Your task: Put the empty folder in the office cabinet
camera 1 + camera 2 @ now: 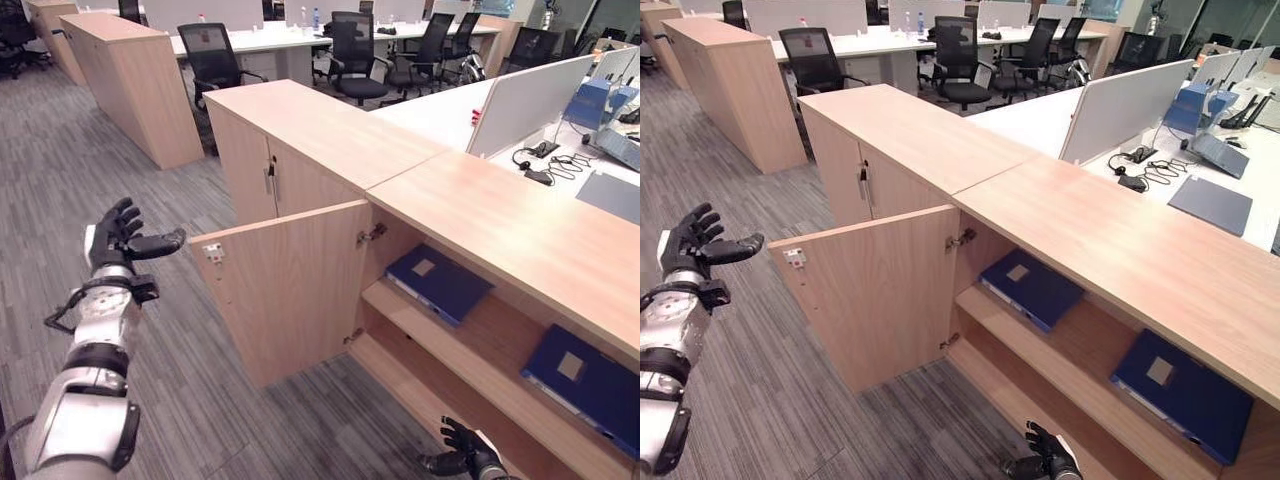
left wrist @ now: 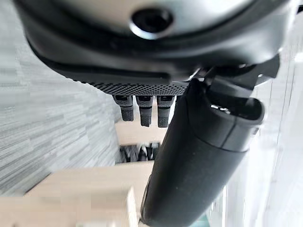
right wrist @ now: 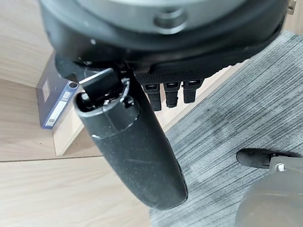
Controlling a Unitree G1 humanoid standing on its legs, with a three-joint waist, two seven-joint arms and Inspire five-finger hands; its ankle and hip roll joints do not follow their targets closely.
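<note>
Lying flat on the upper shelf of the open office cabinet are two blue folders: one folder rests at the shelf's left end, just inside the doorway beside the hinge, and the second folder lies well apart from it toward the shelf's right end. Each carries one pale label on its cover. In the right wrist view one blue folder shows with its corner at the front edge of its shelf.

One cabinet door stands swung wide open toward the carpeted floor, its inner face showing one white fitting near its outer edge. Beside it a neighbouring cabinet has its doors closed.

Left hand is raised over the carpet, clear of the door's outer edge, fingers spread and relaxed, holding nothing. Right hand sits low in front of the cabinet's lower shelf, fingers loosely extended and empty.

Behind the cabinet top stand white desk dividers, with cables lying on the desk. Several black office chairs stand around tables further back.
</note>
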